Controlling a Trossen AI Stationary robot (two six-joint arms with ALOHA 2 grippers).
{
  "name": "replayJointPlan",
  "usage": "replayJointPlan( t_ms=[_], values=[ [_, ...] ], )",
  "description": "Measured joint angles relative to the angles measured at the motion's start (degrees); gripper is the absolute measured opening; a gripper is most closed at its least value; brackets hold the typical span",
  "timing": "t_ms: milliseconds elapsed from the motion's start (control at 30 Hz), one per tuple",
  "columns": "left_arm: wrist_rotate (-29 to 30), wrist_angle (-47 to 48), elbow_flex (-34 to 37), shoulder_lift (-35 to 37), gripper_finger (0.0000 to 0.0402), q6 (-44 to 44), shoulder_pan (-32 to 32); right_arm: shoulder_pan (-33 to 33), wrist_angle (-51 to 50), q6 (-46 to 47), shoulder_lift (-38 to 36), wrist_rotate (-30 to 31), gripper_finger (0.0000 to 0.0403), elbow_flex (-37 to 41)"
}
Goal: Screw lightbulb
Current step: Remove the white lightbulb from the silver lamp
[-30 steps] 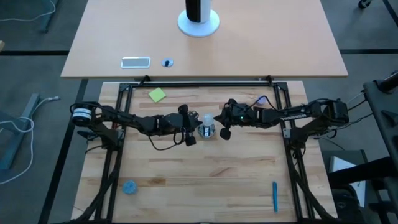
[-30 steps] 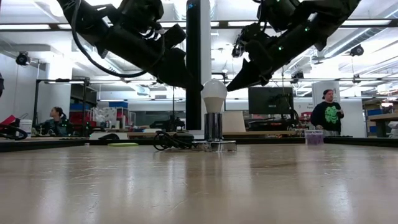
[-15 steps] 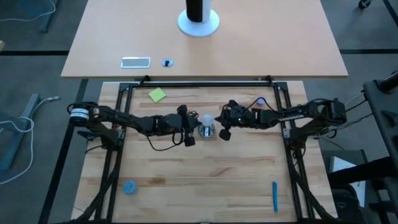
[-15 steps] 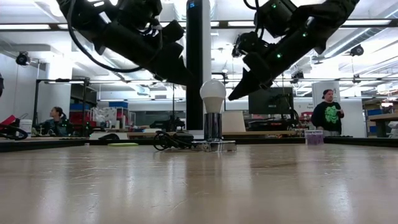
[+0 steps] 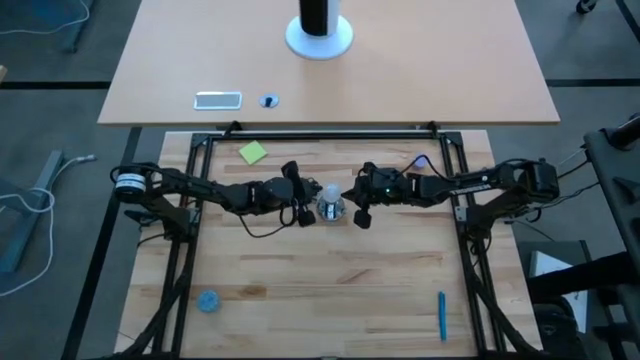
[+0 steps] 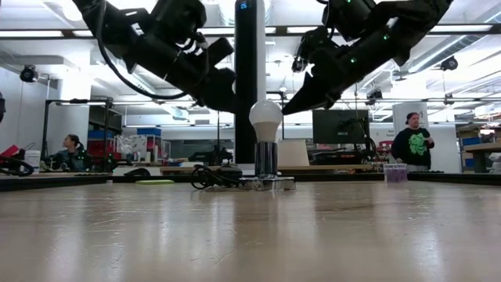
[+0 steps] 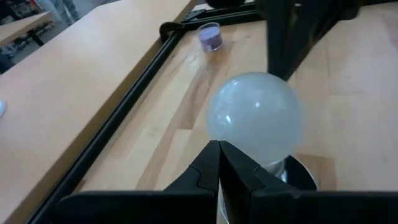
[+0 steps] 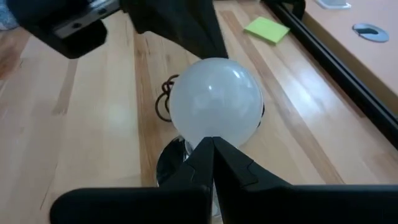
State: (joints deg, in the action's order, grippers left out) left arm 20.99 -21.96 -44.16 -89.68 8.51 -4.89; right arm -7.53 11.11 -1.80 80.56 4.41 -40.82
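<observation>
Both arms meet at the lightbulb (image 6: 265,121) mid-table, and I see it standing upright in its silver socket (image 6: 266,159).

From above, my left gripper (image 5: 300,203) sits just beside the bulb on one side and my right gripper (image 5: 358,203) on the other. In each wrist view that gripper's fingertips look pressed together below the globe, clenched with nothing between them. The socket's foot is mostly hidden behind those fingers, and its black cord (image 6: 208,178) is only partly visible.

A robotics lab: a framed wooden desk (image 5: 330,290), ceiling strip lights (image 6: 47,33), equipment racks (image 6: 59,129) and monitors (image 6: 338,127) behind, people (image 6: 412,145) at benches.
</observation>
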Motion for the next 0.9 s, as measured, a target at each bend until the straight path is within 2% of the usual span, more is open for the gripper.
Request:
replayJointPlan(
  t_ms=[167,300,500,767,900],
  values=[
    [-0.99,0.32,0.0,0.19,0.0,0.36,0.89,0.01,0.33,0.03,0.85,0.11,0.0,0.0],
    [-3.27,0.79,0.02,0.73,0.0,0.53,1.39,0.0,-0.2,0.19,0.99,3.95,0.0,0.04],
    [-4.87,3.16,0.02,1.66,0.0,-1.1,1.76,-0.01,0.04,0.21,1.13,4.82,0.0,0.04],
    [-3.65,8.7,0.02,3.25,0.0,-4.06,1.86,-0.11,-1.1,0.21,0.72,4.72,0.0,0.04],
    [2.41,10.08,0.02,3.45,0.0,-4.51,1.88,0.0,-4.5,0.23,-0.67,2.44,0.0,0.04]
  ],
)
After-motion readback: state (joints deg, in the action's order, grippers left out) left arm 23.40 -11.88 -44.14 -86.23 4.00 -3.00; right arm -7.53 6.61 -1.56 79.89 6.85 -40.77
